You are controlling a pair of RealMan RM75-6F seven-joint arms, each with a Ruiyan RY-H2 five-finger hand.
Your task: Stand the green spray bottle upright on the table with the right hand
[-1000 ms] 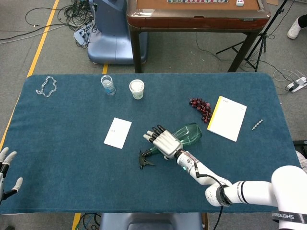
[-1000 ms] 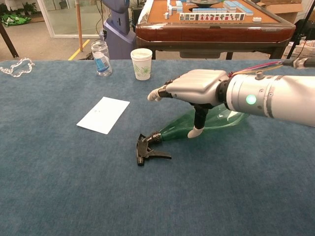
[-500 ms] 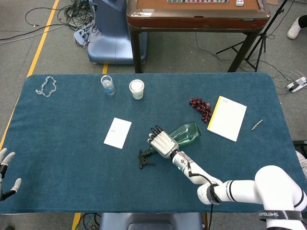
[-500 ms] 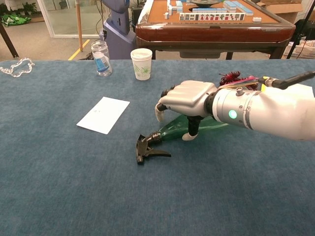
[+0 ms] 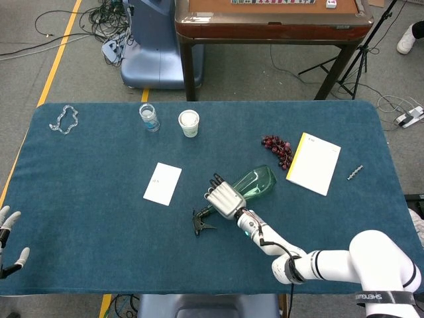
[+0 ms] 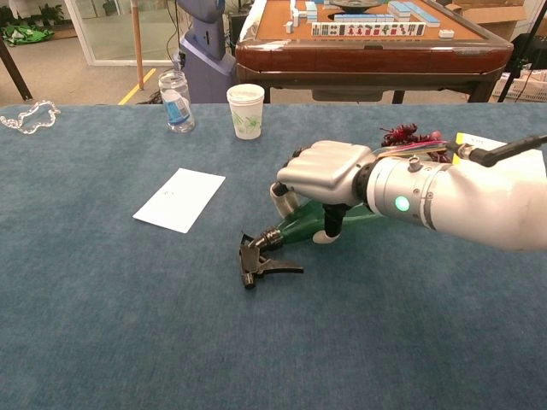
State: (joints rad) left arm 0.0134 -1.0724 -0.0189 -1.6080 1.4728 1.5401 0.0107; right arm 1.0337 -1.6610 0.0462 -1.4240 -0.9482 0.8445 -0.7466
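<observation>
The green spray bottle lies on its side on the blue table. Its black trigger head points toward the near left. My right hand sits over the bottle's narrow end. In the chest view the right hand wraps the bottle, fingers curled down the far side and thumb on the near side; the trigger head sticks out to the left. My left hand hangs at the table's near left edge, fingers apart and holding nothing.
A white card lies left of the bottle. A paper cup and a small water bottle stand at the back. Dark red grapes and a yellow-edged notebook lie to the right, a chain far left.
My right hand came down from above the bottle and curled its fingers around the narrow end. The trigger head shifted slightly on the cloth.
</observation>
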